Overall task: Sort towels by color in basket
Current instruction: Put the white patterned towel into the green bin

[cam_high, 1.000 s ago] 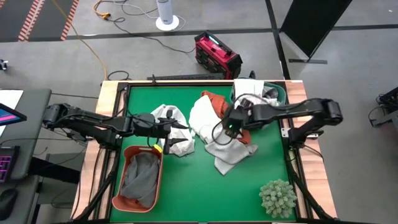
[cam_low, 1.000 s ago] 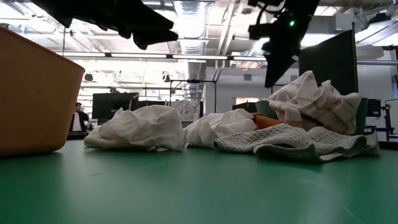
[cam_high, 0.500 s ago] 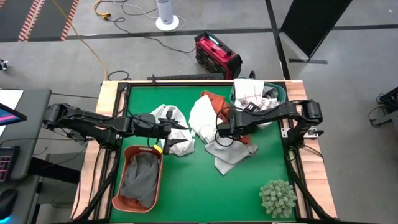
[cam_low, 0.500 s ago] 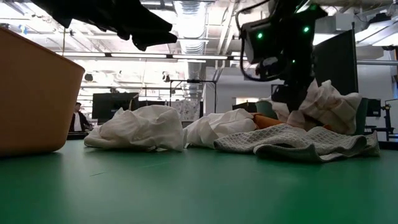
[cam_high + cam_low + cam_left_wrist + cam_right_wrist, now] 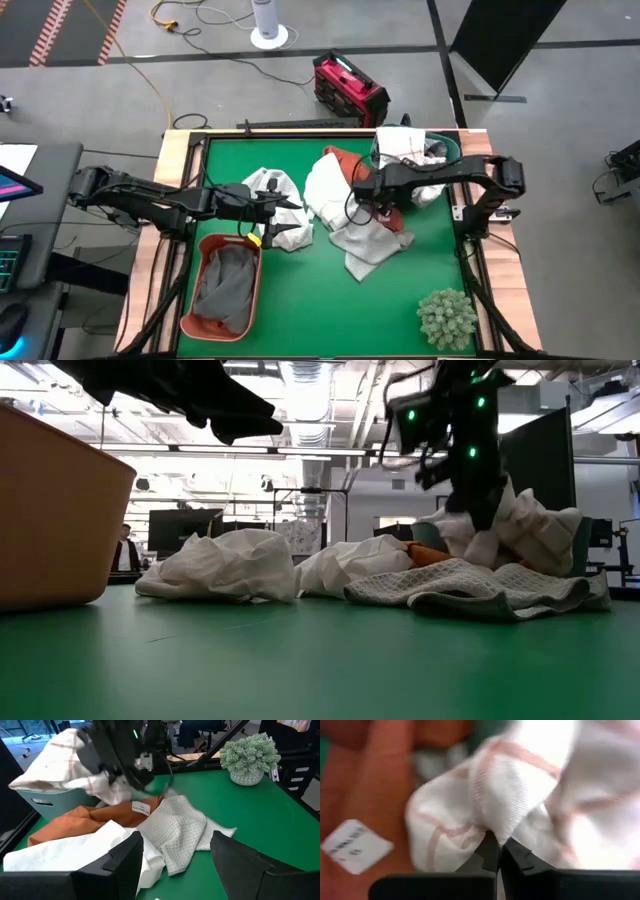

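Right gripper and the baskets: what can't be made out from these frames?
- How much of the white checked towel the right gripper has pinched: right wrist view blurred, fold hides the fingertips.
- Teal basket contents: high view, towels and the right arm cover it.
- Orange basket beneath the grey towel: hidden; low view cuts it off at the edge.
- Left gripper fingertips: low view, dark silhouette against ceiling lights.

Right claw [image 5: 383, 203] on towel pile [image 5: 345, 200], left claw [image 5: 290, 218] beside orange basket [image 5: 225, 288]
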{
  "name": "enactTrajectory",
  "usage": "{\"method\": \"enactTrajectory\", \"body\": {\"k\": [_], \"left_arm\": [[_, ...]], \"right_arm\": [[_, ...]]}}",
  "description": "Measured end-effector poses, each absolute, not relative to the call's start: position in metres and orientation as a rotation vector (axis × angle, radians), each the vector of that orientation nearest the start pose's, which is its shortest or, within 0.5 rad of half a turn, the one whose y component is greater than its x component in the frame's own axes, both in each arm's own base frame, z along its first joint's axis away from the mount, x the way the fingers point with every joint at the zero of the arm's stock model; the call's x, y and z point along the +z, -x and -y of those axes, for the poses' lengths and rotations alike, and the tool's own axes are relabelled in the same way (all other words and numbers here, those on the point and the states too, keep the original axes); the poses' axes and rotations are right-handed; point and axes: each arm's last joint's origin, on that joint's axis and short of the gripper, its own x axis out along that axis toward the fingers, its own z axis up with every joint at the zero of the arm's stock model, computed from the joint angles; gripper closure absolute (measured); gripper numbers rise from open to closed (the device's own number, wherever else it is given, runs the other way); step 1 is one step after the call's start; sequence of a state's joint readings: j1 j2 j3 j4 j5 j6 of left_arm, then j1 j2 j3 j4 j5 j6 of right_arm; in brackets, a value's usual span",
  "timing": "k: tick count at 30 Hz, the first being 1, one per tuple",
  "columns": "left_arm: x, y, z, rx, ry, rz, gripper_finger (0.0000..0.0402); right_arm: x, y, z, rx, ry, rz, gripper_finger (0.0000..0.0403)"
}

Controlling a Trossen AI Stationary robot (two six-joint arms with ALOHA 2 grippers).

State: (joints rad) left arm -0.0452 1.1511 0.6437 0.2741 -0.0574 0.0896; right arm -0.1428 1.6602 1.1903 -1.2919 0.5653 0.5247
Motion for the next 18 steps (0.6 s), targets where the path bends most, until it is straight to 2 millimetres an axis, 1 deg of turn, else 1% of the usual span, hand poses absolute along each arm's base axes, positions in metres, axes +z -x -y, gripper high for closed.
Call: {"method": "enactTrajectory", "body": {"k": [2,6,10,12,14,16,18], "left_arm": [[0.256,-0.25,0.01,0.001,-0.104,-0.233,0.018],[0.256,-0.25,0.01,0.001,-0.105,-0.234,0.018],[0.256,-0.25,0.01,0.001,-0.105,-0.233,0.018],[0.256,-0.25,0.01,0.001,-0.105,-0.233,0.018],[0.256,-0.25,0.01,0.002,-0.104,-0.233,0.018],[0.256,-0.25,0.01,0.002,-0.104,-0.232,0.018],[0.256,-0.25,0.01,0.002,-0.103,-0.231,0.018]], "right_arm": [[0.24,-0.258,0.057,-0.968,0.016,-1.508,0.0379],[0.288,-0.236,0.06,-1.044,0.045,-1.375,0.0383],[0.325,-0.209,0.07,-1.159,0.056,-1.245,0.0383],[0.336,-0.197,0.076,-1.213,0.059,-1.205,0.0383],[0.341,-0.187,0.084,-1.251,0.033,-1.193,0.0383],[0.342,-0.181,0.092,-1.281,-0.003,-1.203,0.0383],[0.337,-0.178,0.101,-1.289,-0.036,-1.23,0.0383]]}}
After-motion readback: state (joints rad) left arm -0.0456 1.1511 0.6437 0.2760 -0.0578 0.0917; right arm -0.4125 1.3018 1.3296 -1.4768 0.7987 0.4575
